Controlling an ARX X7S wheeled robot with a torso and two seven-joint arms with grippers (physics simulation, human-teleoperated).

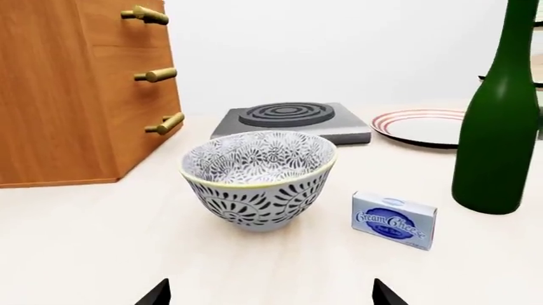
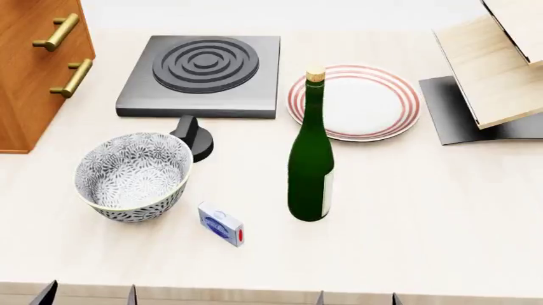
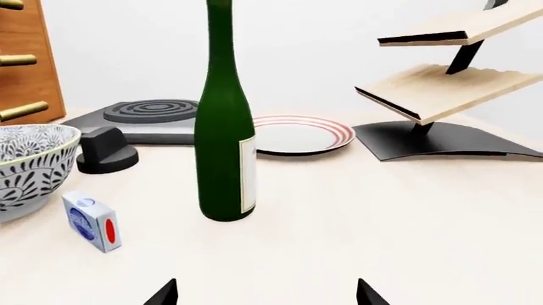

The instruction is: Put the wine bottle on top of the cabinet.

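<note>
Task not yet begun. The wine bottle (image 2: pixel 311 162) stood upright on the worktop (image 2: pixel 424 210), untouched, well apart from the cabinet (image 2: pixel 30 70) at the far left. Left gripper (image 1: pixel 269 295) and right gripper (image 3: pixel 266 293) showed jaws spread wide, holding nothing. The bowl (image 2: pixel 131 175), knob (image 2: pixel 193 136), small box (image 2: pixel 220 224) and hotplate (image 2: pixel 202 75) lay between bottle and cabinet; a plate (image 2: pixel 369 105) lay behind.

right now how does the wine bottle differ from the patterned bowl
The wine bottle is tall and narrow with a long neck; the bowl is low, wide and round. The bottle is plain dark green with a pale label; the bowl is white with a dense dark floral pattern. The bottle is closed by a tan cork; the bowl is open and looks empty. Both stand upright on the pale table, apart from each other, and neither is held.
</note>
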